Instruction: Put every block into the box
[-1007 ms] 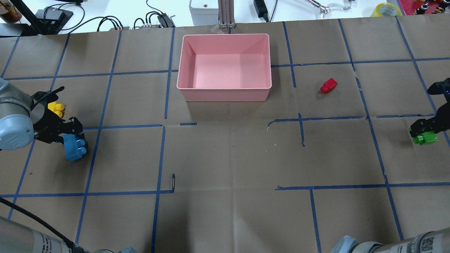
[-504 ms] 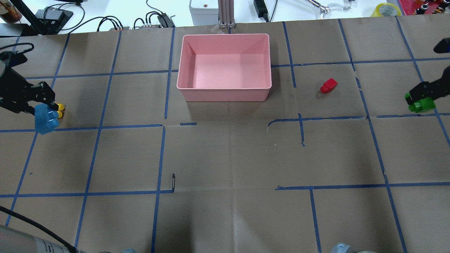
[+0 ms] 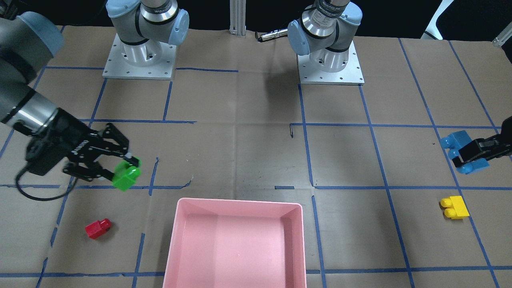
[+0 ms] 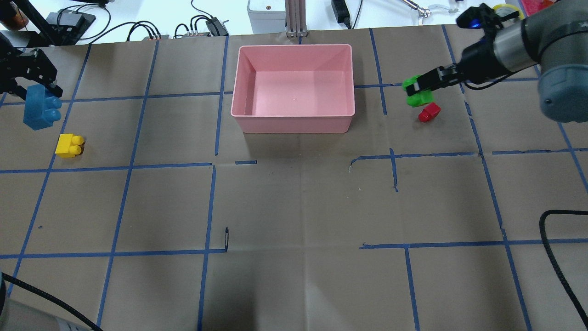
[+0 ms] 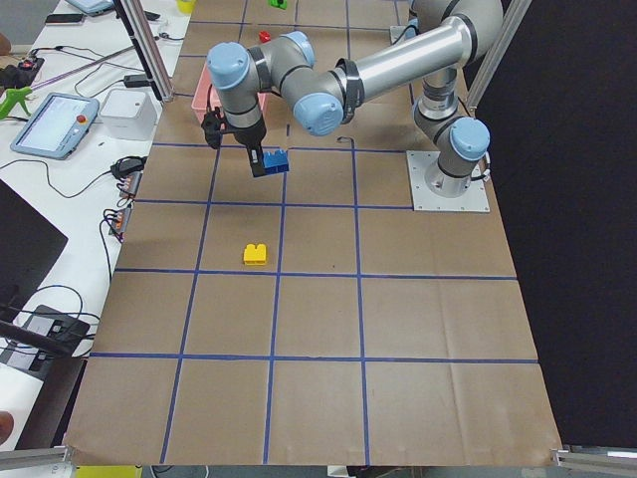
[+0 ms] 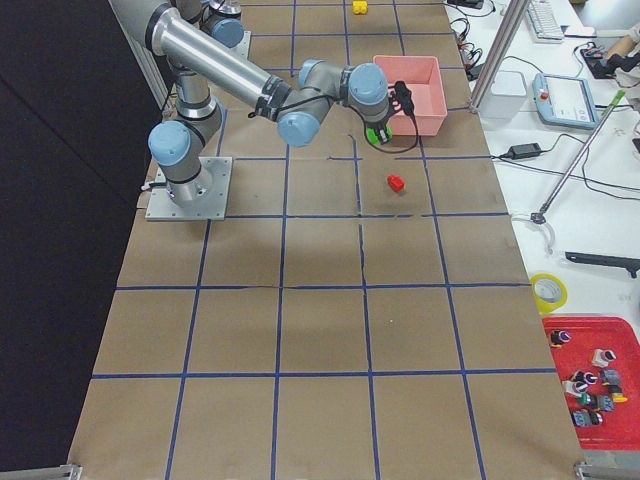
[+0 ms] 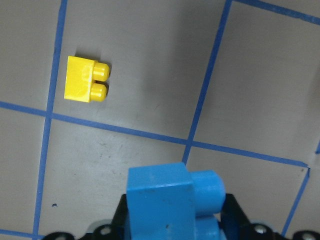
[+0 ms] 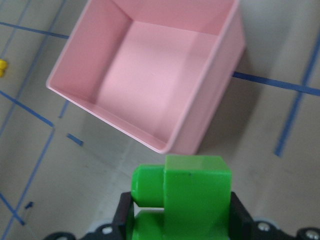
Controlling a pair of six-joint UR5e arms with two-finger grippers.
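My left gripper (image 4: 40, 94) is shut on the blue block (image 4: 41, 108) and holds it above the table at the far left; the block also shows in the left wrist view (image 7: 165, 200). The yellow block (image 4: 69, 145) lies on the table just nearer than it. My right gripper (image 4: 415, 89) is shut on the green block (image 4: 417, 97), held in the air right of the pink box (image 4: 294, 123). The red block (image 4: 429, 111) lies on the table right beside the green one. The box holds nothing, as the right wrist view (image 8: 95, 55) shows.
Cables and devices lie behind the table's far edge, with a yellow tape roll (image 4: 505, 11) at the far right. A black cable (image 4: 558, 257) hangs at the near right. The two arm bases (image 3: 140, 56) (image 3: 330, 60) stand at the robot's side.
The left gripper lifted the blue block and carried it toward the far edge, uncovering the yellow block. The right gripper carried the green block left and farther, toward the box, ending beside the red block.
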